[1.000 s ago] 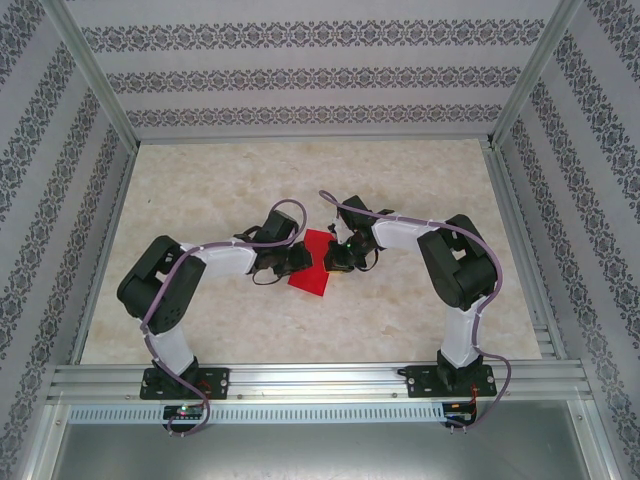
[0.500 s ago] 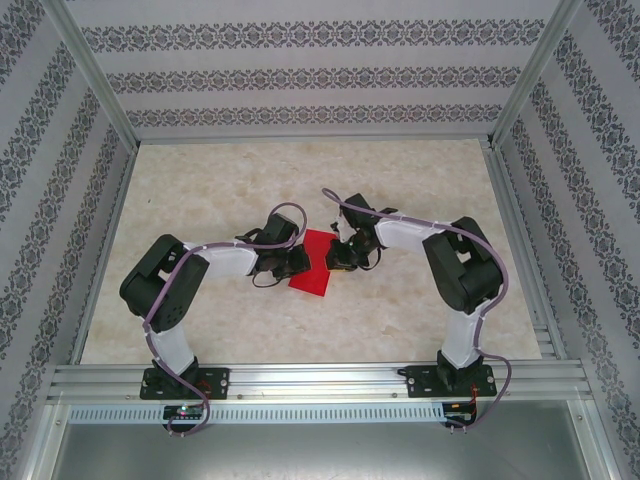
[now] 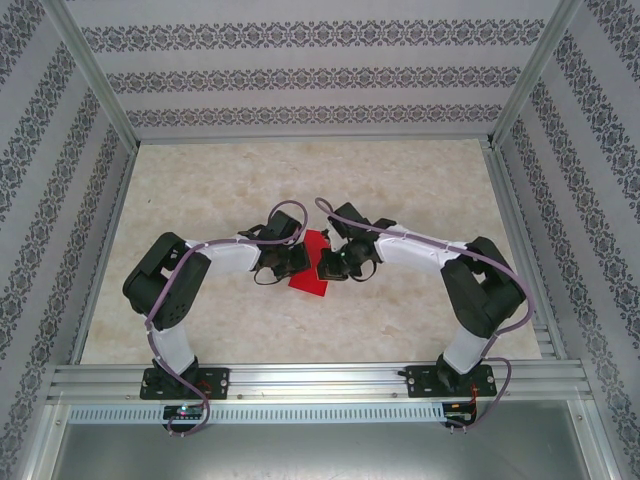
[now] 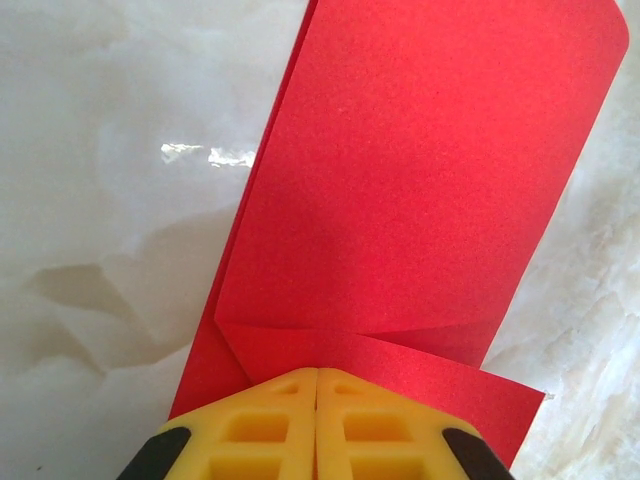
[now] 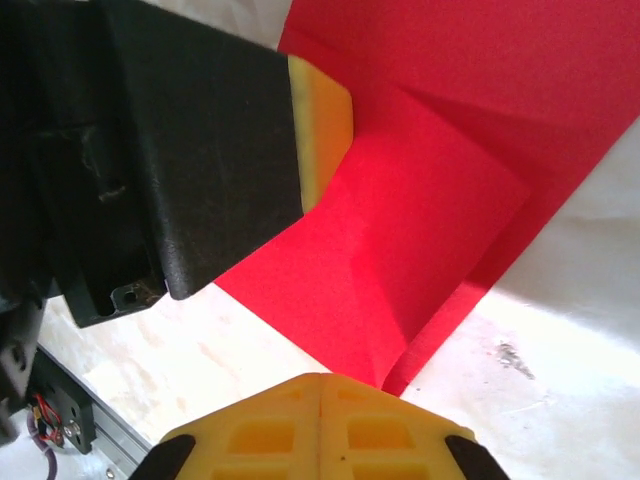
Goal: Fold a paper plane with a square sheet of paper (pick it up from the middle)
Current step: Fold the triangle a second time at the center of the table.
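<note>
The red square sheet of paper point(image 3: 310, 283) lies mid-table between both arms, folded over on itself. The left wrist view shows its doubled layers point(image 4: 420, 180) with a turned-over strip near the fingers. It is a folded sheet here, not a pointed paper plane. My left gripper point(image 3: 298, 262) is shut, its yellow tips point(image 4: 317, 375) meeting on the sheet's near edge with no paper between them. My right gripper point(image 3: 322, 268) is shut too. Its tips point(image 5: 320, 380) are raised above the creased corner of the paper point(image 5: 420, 230). The left gripper's finger point(image 5: 320, 120) rests on the sheet opposite.
The marble-patterned table point(image 3: 400, 180) stretches bare behind and beside the arms. Patterned walls and metal posts point(image 3: 95, 80) close in the back and sides. An aluminium rail point(image 3: 320, 380) runs along the near edge, carrying both arm bases.
The right arm has reached further left, bringing its gripper over the paper's right side beside the left gripper. The left arm has hardly moved.
</note>
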`<state>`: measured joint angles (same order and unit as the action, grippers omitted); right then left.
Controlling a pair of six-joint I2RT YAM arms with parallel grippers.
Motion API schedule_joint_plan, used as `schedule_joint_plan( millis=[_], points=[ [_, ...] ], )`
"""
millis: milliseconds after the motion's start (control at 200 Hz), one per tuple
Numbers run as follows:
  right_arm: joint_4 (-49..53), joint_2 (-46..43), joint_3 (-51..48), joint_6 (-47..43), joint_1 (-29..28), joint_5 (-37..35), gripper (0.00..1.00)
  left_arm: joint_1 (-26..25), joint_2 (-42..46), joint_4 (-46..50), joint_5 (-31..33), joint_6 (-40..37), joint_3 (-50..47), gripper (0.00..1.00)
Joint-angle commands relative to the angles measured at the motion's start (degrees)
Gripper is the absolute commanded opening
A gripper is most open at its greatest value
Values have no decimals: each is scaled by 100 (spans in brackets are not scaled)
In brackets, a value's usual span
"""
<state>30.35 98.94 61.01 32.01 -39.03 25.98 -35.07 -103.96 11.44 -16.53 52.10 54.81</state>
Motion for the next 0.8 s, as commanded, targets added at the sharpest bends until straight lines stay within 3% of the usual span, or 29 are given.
schedule_joint_plan(
  millis=[0, 794],
  points=[
    [-365, 207, -38, 358, -133, -29, 4, -135, -362, 682, 307, 108, -145, 8],
    [-437, 737, -191, 684, -333, -146, 0, -141, -420, 515, 247, 200, -239, 8]
  ],
)
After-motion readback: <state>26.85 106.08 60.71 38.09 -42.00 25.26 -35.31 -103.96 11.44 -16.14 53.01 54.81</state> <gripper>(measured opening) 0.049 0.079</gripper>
